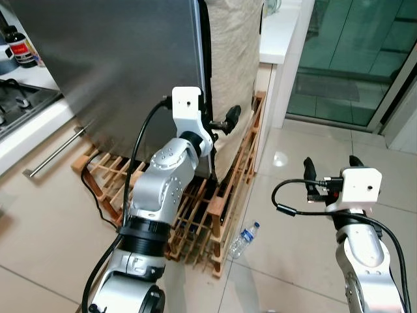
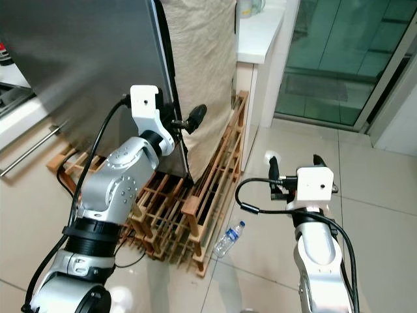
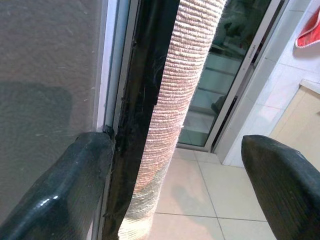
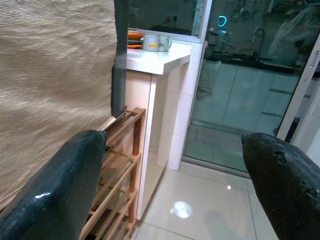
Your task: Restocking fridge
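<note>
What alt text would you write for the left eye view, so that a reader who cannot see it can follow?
The left gripper, fingers open, reaches to the edge of a grey fridge door beside a cloth-covered fridge body. The right gripper is open over tiled floor, where a plastic bottle lies by a wooden rack.

Glossy tiled floor (image 1: 306,254), glass sliding door (image 1: 345,59)

Tiled floor (image 1: 306,195) bears wooden rack (image 1: 221,202) and 1 bottle (image 1: 242,240).
</note>
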Robot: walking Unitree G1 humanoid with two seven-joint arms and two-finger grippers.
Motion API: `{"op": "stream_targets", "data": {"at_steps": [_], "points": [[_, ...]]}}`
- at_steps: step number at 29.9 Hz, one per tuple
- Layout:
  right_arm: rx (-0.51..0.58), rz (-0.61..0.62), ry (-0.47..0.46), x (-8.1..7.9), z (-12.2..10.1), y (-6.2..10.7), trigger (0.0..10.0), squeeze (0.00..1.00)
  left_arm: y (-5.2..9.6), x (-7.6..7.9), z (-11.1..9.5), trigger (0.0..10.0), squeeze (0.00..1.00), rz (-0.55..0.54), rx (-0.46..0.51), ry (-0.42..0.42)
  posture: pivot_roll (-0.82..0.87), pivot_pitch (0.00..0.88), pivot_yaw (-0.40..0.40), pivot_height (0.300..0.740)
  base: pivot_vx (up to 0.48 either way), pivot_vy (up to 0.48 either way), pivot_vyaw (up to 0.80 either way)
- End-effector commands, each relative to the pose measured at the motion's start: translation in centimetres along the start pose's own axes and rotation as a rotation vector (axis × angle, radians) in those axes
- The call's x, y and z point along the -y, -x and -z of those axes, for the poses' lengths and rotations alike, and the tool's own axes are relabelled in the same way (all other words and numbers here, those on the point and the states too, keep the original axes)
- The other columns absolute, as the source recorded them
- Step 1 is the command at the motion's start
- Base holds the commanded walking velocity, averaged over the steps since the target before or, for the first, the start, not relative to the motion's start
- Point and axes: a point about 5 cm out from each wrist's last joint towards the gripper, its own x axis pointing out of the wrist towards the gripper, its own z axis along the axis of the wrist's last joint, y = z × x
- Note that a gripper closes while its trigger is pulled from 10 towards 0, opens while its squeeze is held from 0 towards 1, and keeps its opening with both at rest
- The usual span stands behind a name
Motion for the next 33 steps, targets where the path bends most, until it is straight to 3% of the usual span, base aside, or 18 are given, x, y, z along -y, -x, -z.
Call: {"op": "stream_targets", "data": {"at_steps": [1,5,9,11,12,14,15,17,18,19,20,21,25,26,27,28,31,33], "points": [[0.005,-0.003,-0.004,-0.2,-0.1,0.0,10.0,0.00,-0.6,0.2,-0.4,10.0,0.00,0.010,0.004,-0.005,-0.16,0.000,0.102,0.740,0.000,0.000,0.00],[0.006,-0.005,-0.003,-0.2,-0.2,-0.1,10.0,0.00,-1.9,1.7,-0.7,10.0,0.00,0.108,0.011,0.047,-0.16,0.000,0.102,0.740,0.000,0.000,0.00],[0.008,-0.004,0.000,0.0,-0.2,-0.3,10.0,0.00,-3.5,5.3,-0.7,10.0,0.00,0.326,-0.008,0.145,-0.18,0.000,0.101,0.740,0.000,0.000,0.00],[0.007,-0.003,0.001,0.0,-0.2,-0.3,10.0,0.00,-3.7,5.8,-0.6,10.0,0.00,0.352,-0.014,0.166,-0.18,0.000,0.105,0.740,0.000,0.000,0.00],[0.002,0.011,0.008,0.3,0.0,-0.1,10.0,0.00,-4.2,8.4,-0.7,10.0,0.00,0.474,-0.018,0.242,-0.20,0.000,0.120,0.740,0.000,0.000,0.00],[-0.009,0.045,0.024,0.8,0.3,0.4,10.0,0.00,-4.5,12.1,-1.1,10.0,0.00,0.625,0.001,0.321,-0.22,0.000,0.135,0.740,0.000,0.000,0.00],[-0.009,0.045,0.024,0.8,0.3,0.4,10.0,0.00,-4.5,12.1,-1.1,10.0,0.00,0.625,0.001,0.321,-0.22,0.000,0.135,0.740,0.000,0.000,0.00],[-0.014,0.048,0.031,0.8,0.4,0.9,10.0,0.00,-4.3,16.3,-1.1,10.0,0.00,0.787,-0.010,0.442,-0.28,0.000,0.152,0.740,0.000,0.000,0.00],[-0.014,0.048,0.031,0.8,0.4,0.9,10.0,0.00,-4.3,16.3,-1.1,10.0,0.00,0.787,-0.010,0.442,-0.28,0.000,0.152,0.740,0.000,0.000,0.00],[-0.016,0.045,0.033,0.7,0.5,1.1,10.0,0.00,-4.0,18.0,-1.0,10.0,0.00,0.856,-0.021,0.478,-0.30,0.000,0.157,0.740,0.000,0.000,0.00],[-0.014,0.050,0.040,0.8,0.3,1.4,10.0,0.00,-2.8,21.6,-1.5,10.0,0.00,1.028,-0.025,0.533,-0.34,0.000,0.174,0.740,0.000,0.000,0.00],[-0.014,0.050,0.040,0.8,0.3,1.4,10.0,0.00,-2.8,21.6,-1.5,10.0,0.00,1.028,-0.025,0.533,-0.34,0.000,0.174,0.740,0.000,0.000,0.00],[-0.017,0.084,0.054,1.5,0.3,2.0,10.0,0.00,-0.4,24.6,-3.6,10.0,0.00,1.305,0.015,0.655,-0.37,0.000,0.183,0.740,0.000,0.000,0.00],[-0.017,0.084,0.054,1.5,0.3,2.0,10.0,0.00,-0.4,24.6,-3.6,10.0,0.00,1.305,0.015,0.655,-0.37,0.000,0.183,0.740,0.000,0.000,0.00],[-0.025,0.099,0.055,1.9,0.4,2.2,10.0,0.00,0.7,24.9,-5.0,10.0,0.00,1.433,0.046,0.722,-0.37,0.000,0.181,0.740,0.000,0.000,0.00],[-0.025,0.099,0.055,1.9,0.4,2.2,10.0,0.00,0.7,24.9,-5.0,10.0,0.00,1.433,0.046,0.722,-0.37,0.000,0.181,0.740,0.000,0.000,0.00],[-0.032,0.098,0.056,1.9,0.5,2.5,10.0,0.00,1.5,24.2,-6.1,10.0,0.00,1.509,0.080,0.751,-0.36,0.000,0.164,0.740,0.000,0.000,0.00],[0.017,0.088,0.132,1.9,-0.3,2.6,10.0,0.00,1.0,21.4,-7.3,10.0,0.00,1.473,0.132,0.746,-0.34,0.000,0.147,0.740,0.000,0.000,0.00]]}}
